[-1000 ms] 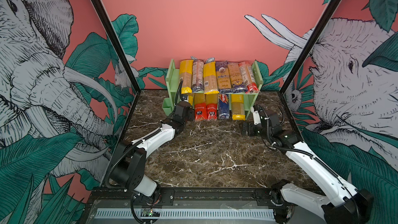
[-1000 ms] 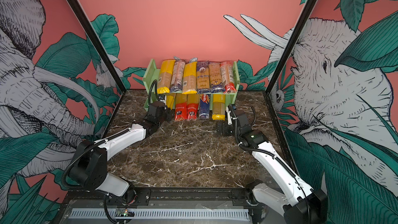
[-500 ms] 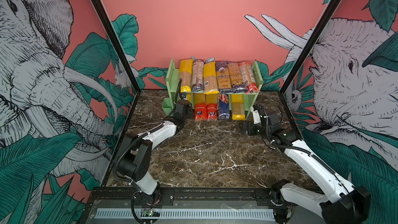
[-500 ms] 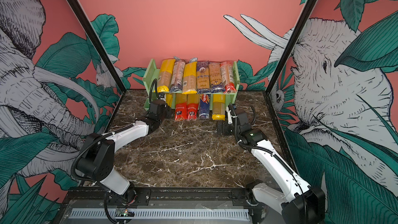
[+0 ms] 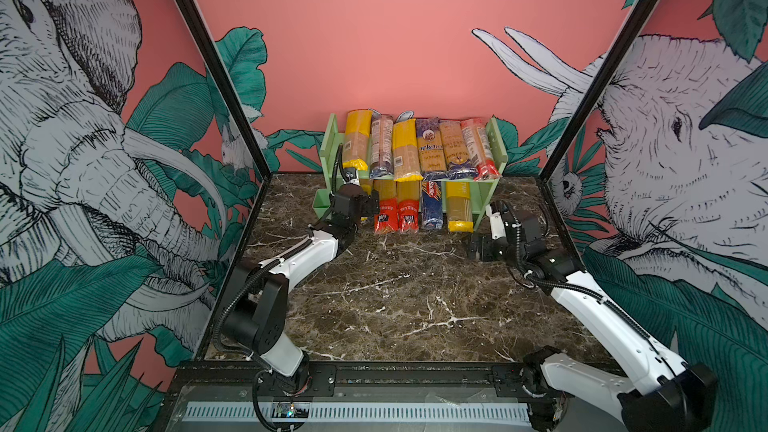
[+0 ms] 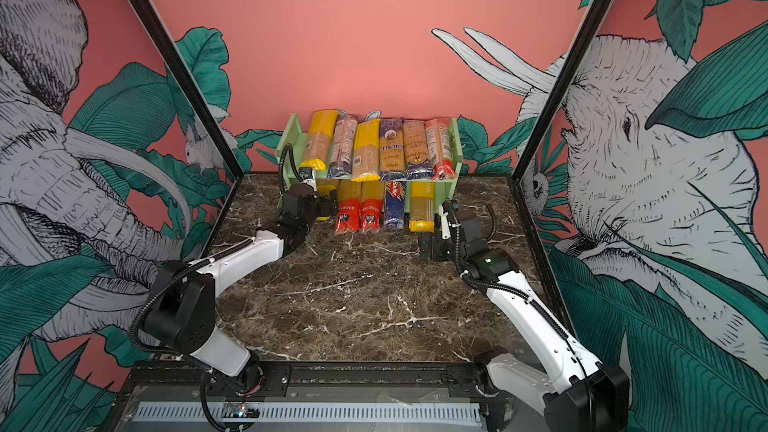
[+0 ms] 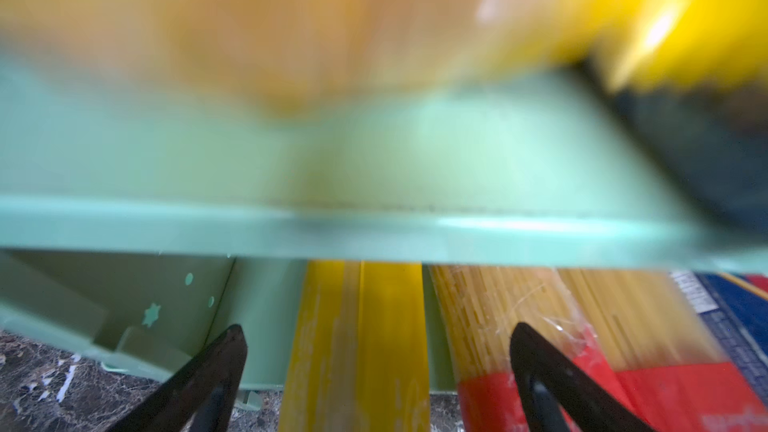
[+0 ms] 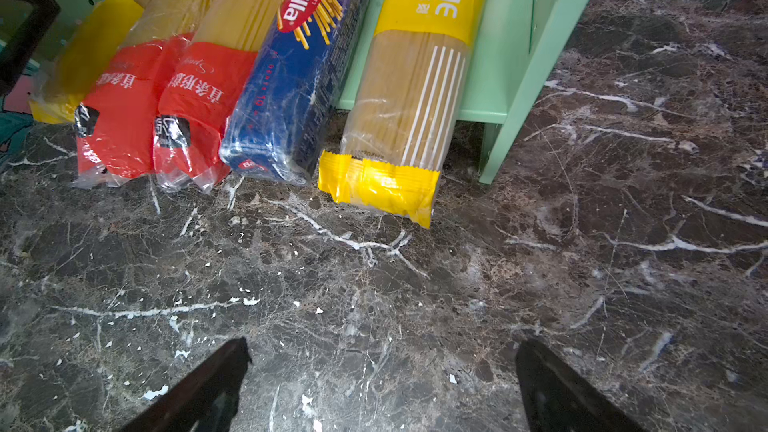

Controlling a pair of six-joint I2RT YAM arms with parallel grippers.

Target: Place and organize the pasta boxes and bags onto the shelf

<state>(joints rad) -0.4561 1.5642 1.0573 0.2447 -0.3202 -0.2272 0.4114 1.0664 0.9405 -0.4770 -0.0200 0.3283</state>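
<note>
Forward, left arm (image 5: 307,257) at shelf (image 5: 330,145), jaws spread

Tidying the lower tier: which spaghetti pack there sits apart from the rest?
The yellow-ended pack nearest the right end effector: a strip of bare green shelf shows between it and the blue Barilla pack, while the other packs crowd close together.

Coral back wall (image 5: 374,35), elephant-and-leaf side murals (image 5: 62,126), dark marble tabletop (image 5: 395,297)
</note>
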